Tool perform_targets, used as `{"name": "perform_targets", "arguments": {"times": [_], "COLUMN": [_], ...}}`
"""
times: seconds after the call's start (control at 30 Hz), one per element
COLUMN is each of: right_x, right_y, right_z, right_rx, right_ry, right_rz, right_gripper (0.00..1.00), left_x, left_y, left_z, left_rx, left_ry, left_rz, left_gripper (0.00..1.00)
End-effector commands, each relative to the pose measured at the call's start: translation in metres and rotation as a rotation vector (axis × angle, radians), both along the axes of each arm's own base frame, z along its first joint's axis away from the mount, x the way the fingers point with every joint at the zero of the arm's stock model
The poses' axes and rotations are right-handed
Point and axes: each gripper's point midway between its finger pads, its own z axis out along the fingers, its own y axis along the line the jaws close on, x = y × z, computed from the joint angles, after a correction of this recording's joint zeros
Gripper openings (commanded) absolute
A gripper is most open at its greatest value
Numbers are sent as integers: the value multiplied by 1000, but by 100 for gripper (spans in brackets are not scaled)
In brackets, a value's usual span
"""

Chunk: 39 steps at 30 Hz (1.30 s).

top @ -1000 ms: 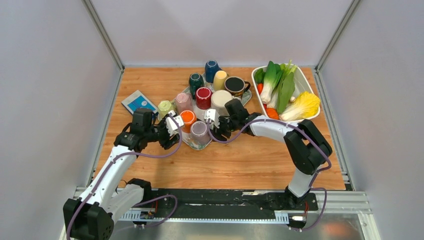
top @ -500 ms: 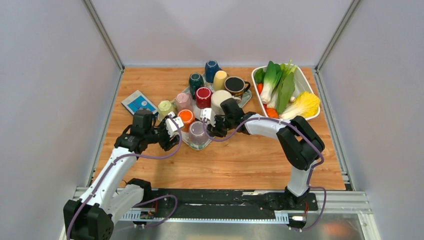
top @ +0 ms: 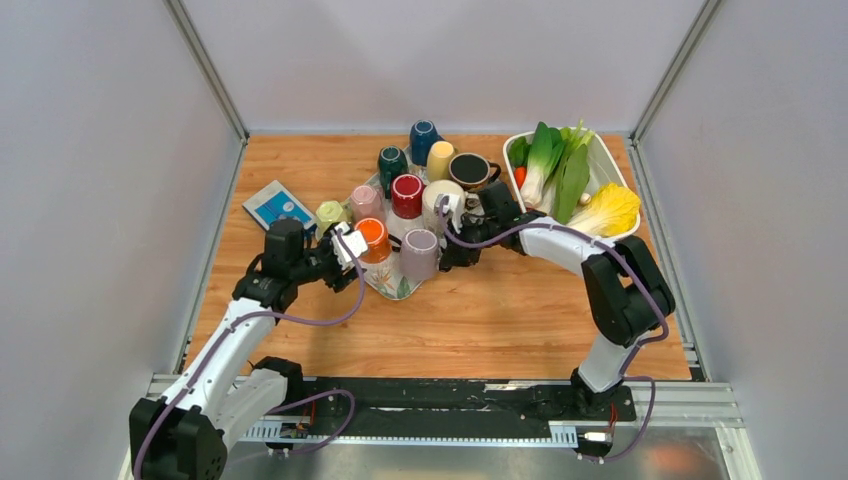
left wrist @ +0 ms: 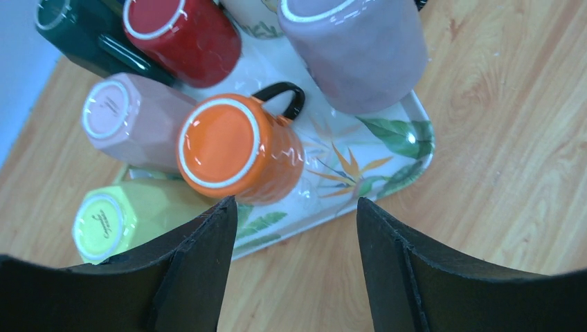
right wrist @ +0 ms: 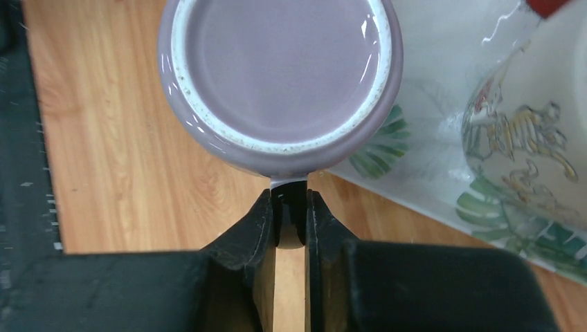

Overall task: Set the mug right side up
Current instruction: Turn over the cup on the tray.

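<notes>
The left arm [top: 225, 345] rises from its base at the near left and reaches forward, its wrist bent so that the left gripper [top: 345, 255] points to the right. Its two black fingers [left wrist: 201, 263] stand wide apart with nothing between them. The right arm [top: 560, 245] climbs from its base to a raised elbow, and its forearm stretches left and away. The right gripper [top: 447, 240] is turned toward the left arm, its fingers [right wrist: 253, 235] pinched tight on the handle of a mug [right wrist: 280, 76].
</notes>
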Motion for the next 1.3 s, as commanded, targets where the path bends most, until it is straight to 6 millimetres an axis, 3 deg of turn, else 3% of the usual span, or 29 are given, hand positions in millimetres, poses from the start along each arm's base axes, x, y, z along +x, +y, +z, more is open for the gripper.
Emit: {"name": "perform_targets", "arguments": {"times": [0.0,0.3,0.47,0.87,0.97,1.13,1.27], "right_x": [-7,-3,-6,-13,-14,-14,-14], "right_y": [9,-5,-7,-3,-1,1,6], "right_z": [66,108,120,118,117,109,104], "right_rx": [259,470,515,504,499,490,480], "right_ry": [176,573,674,740,754,788,813], "right_rz": [65,138,198,253,262,252,255], "right_gripper": [0,0,0,0,0,3,10], "left_x": [23,38,50,61,62,64,66], "left_y": [-17,-47,-62,-102,-109,-114,-119], "left_z": [35,63,69,90,102,119,124], "left_rx": [-73,-16,-3,-2,24,66,50], "left_ry": [-216,-598,-683,-847,-971,-1111,-1114], "left_rz": [-35,-108,-90,-129,-171,-200,-205], "left_gripper": [72,73,74,73,73,60,39]}}
